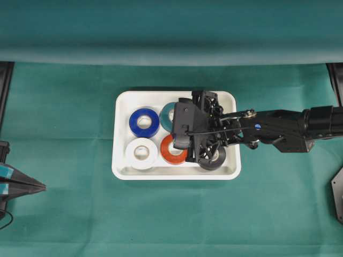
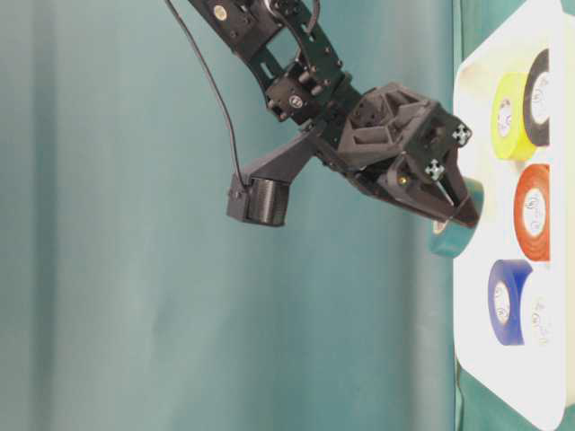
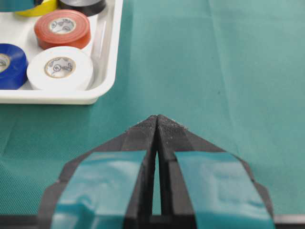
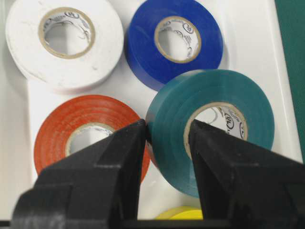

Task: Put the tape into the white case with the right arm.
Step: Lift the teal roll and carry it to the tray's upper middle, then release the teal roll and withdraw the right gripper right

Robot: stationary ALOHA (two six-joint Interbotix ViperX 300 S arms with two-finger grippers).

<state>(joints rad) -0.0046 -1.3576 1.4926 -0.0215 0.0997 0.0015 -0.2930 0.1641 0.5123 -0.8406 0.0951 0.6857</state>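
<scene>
My right gripper (image 4: 167, 126) is shut on a teal tape roll (image 4: 167, 102), one finger outside the ring and one inside its core. The roll (image 2: 452, 239) hangs tilted just over the white case (image 1: 123, 171), at its back middle next to the blue roll (image 1: 143, 122). From overhead the wrist hides most of the teal roll (image 1: 166, 116). Far off at the left table edge, my left gripper (image 1: 40, 186) with light-blue strips rests shut and holds nothing (image 3: 157, 117).
Lying in the case are a blue roll (image 4: 174, 38), a white roll (image 1: 141, 153), an orange-red roll (image 1: 171, 152), a black roll (image 1: 214, 160) and a yellow roll (image 2: 508, 117). Green cloth (image 1: 64, 107) covers the table around the case.
</scene>
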